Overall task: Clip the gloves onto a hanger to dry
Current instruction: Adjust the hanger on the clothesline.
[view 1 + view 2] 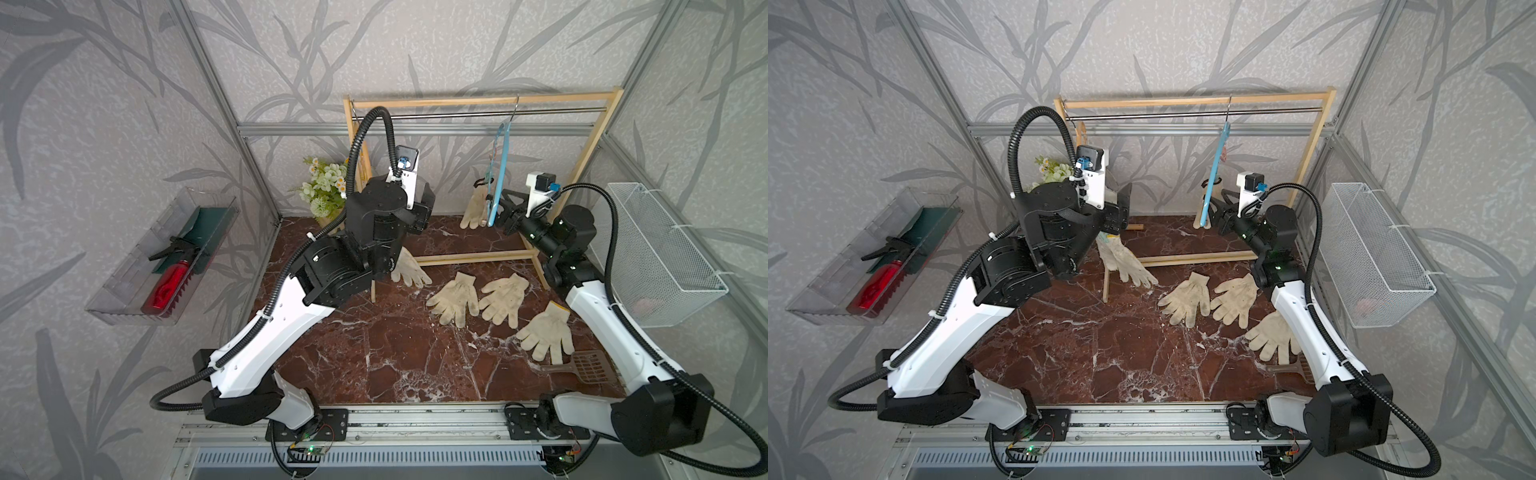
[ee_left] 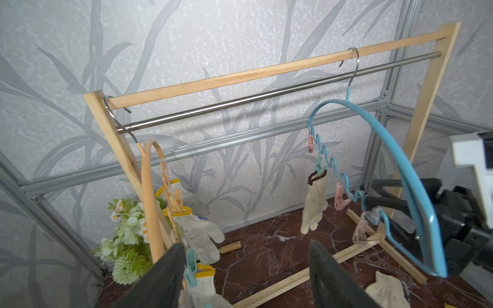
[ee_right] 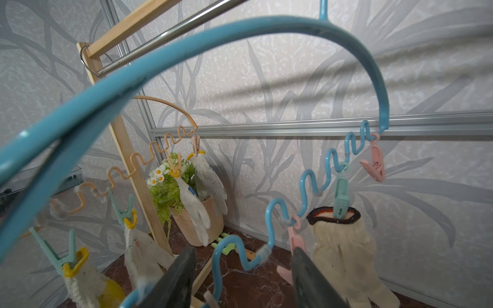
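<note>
left gripper (image 2: pixel 246 244) gapes wide, empty, beside a clipped glove (image 2: pixel 202 289) by the rack (image 2: pixel 106 125); right gripper (image 3: pixel 244 249) stands half open astride the blue hanger (image 3: pixel 186 40), clamping nothing.

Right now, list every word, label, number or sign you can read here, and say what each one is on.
No text here can be read.
White mark on the left arm: too small to read.
Blue marks on a hung glove: blurred, possibly only a pattern.
</note>
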Robot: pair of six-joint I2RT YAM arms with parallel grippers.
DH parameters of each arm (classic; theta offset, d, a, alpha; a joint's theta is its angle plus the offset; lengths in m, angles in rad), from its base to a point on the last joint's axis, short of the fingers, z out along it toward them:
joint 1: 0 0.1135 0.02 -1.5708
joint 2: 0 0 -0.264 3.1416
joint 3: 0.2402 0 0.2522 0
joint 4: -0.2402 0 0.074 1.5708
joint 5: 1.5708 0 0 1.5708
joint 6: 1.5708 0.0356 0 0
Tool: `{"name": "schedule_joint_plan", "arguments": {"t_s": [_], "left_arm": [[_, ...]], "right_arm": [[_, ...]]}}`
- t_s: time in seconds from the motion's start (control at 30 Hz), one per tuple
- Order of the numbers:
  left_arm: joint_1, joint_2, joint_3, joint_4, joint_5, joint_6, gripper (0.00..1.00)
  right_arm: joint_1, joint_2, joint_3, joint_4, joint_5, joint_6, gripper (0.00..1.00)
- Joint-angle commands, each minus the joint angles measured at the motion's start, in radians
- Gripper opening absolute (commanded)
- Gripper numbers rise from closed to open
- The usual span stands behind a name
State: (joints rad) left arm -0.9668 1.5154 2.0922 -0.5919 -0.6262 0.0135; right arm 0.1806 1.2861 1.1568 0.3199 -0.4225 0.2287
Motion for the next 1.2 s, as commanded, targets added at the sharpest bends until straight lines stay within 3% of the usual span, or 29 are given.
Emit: {"name": "schedule_joint_plan", "arguments": {"t_s": [0.0, 0.27, 0.5, 0.6, 0.73, 0.87, 1.17], "left_arm": [[-0.005, 0.068, 0.046, -0.068, 0.165, -0.094, 0.72], [-0.007, 0.219, 0.173, -0.110, 0.316, -0.135, 0.72], [-0.006, 0.350, 0.305, -0.162, 0.280, -0.086, 0.70], [-0.004, 0.373, 0.310, -0.135, 0.246, -0.054, 0.58], [0.002, 0.388, 0.310, -0.115, 0.208, -0.013, 0.28], [0.014, 0.371, 0.293, -0.123, 0.162, 0.017, 0.11], [0.099, 0.235, 0.134, -0.082, 0.172, 0.039, 0.05]], "right_arm": [[0.023, 0.012, 0.046, -0.015, 0.018, -0.042, 0.58], [0.051, 0.016, 0.059, -0.051, 0.042, -0.081, 0.58], [0.052, 0.006, 0.060, -0.060, 0.041, -0.086, 0.58], [0.052, -0.002, 0.055, -0.062, 0.037, -0.090, 0.58], [0.051, -0.019, 0.055, -0.078, 0.041, -0.114, 0.59], [0.048, -0.036, 0.061, -0.110, 0.064, -0.144, 0.62], [0.001, -0.033, 0.081, -0.140, 0.058, -0.131, 0.64]]}}
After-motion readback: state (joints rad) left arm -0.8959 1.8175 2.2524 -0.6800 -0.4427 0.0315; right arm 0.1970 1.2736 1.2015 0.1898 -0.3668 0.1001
